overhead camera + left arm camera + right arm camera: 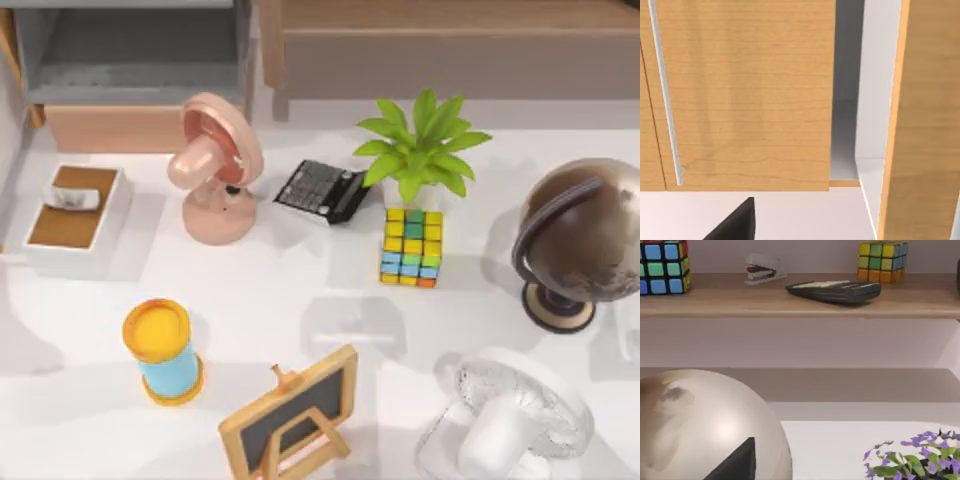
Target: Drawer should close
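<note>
Top view puts the open drawer [115, 128] at the tabletop's [330, 300] far left edge, close to the pink fan [215, 170]; a careless push could knock it. Left wrist view faces the wooden front and its handle [665, 95]; gripper spread cannot be told. Right wrist view meets the globe [705, 425].

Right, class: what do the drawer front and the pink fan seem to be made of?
Drawer front: looks like light wood, matte, as its pale tan face suggests; no grain can be made out from above. Pink fan: probably smooth plastic, going by its even pink colour and soft sheen.
</note>
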